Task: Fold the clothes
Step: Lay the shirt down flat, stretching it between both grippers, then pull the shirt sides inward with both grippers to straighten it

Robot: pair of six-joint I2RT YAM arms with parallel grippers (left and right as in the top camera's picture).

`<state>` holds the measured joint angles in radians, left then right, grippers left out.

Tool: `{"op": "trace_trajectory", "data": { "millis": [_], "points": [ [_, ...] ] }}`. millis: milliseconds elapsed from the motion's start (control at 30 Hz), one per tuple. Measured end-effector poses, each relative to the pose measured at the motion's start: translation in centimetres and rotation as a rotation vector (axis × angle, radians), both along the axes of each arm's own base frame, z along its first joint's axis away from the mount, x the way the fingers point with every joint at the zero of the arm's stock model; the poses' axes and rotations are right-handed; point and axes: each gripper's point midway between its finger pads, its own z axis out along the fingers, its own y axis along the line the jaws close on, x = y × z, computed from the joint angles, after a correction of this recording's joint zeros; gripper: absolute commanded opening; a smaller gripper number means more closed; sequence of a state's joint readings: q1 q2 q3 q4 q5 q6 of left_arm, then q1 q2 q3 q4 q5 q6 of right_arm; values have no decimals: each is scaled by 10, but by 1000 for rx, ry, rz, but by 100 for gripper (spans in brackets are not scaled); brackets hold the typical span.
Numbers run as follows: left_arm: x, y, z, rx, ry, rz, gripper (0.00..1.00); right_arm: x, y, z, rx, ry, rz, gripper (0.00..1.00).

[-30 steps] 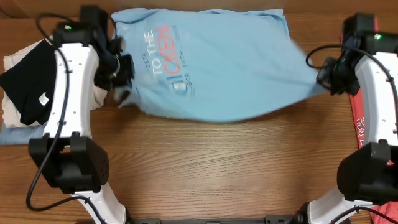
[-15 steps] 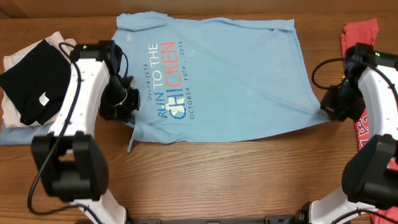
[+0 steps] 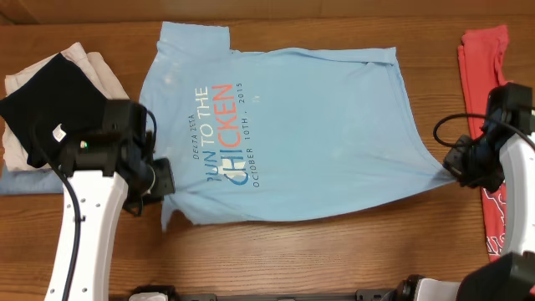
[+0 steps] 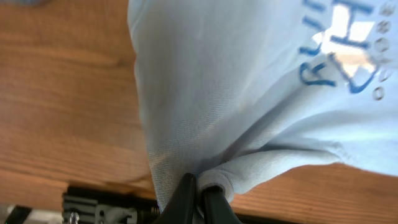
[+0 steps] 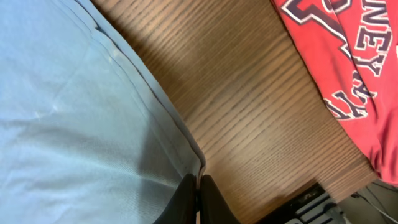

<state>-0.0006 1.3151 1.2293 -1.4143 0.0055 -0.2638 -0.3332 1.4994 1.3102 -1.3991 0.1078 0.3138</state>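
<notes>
At the near-left corner of the light blue T-shirt [image 3: 284, 134], the left gripper [image 4: 200, 190] is pinched tight on a bunched, hemmed fold of the cloth. Its two dark fingers meet with fabric squeezed between them, and the shirt fans upward from that pinch in the left wrist view. At the shirt's near-right corner the right gripper [image 5: 196, 184] is likewise clamped on the fabric, its fingers drawn together over the stitched edge, so that this corner is pulled out into a point toward the right. Between the two grips, the shirt's near edge runs across the wooden table [image 3: 318, 251] with a slight sag and a few soft wrinkles. The body of the shirt lies spread fairly flat, printed side up. Its lettering [image 3: 221, 125] — "RUN TO THE CHICKEN" in dark blue and red — sits on the shirt's left half and reads from the near side toward the far side. Just right of the shirt, beyond the right gripper, a red shirt [image 3: 489, 50] with dark printed letters lies along the table edge, apart from the blue cloth. Left of the shirt a black garment [image 3: 42, 100] rests on top of a pale garment [image 3: 92, 63] — a small pile near the shirt's far-left sleeve, though whether they touch cannot be told.
</notes>
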Motion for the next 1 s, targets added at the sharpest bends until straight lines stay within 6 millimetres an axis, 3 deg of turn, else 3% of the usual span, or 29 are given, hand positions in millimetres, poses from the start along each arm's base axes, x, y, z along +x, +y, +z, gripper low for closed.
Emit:
{"op": "trace_trajectory", "data": {
  "millis": [167, 667, 800, 1000],
  "points": [
    [-18, 1, -11, 1, 26, 27, 4, -15, 5, 7, -8, -25, -6, 4],
    [-31, 9, -4, 39, 19, 179, 4, -40, 8, 29, -51, -66, -69, 4],
    [-14, 11, -2, 43, -51, 212, 5, -30, 6, 30, -56, -106, -65, 4],
    [31, 13, 3, 32, -217, 239, 5, 7, 11, 26, 4, -216, 12, 4]
  ]
}}
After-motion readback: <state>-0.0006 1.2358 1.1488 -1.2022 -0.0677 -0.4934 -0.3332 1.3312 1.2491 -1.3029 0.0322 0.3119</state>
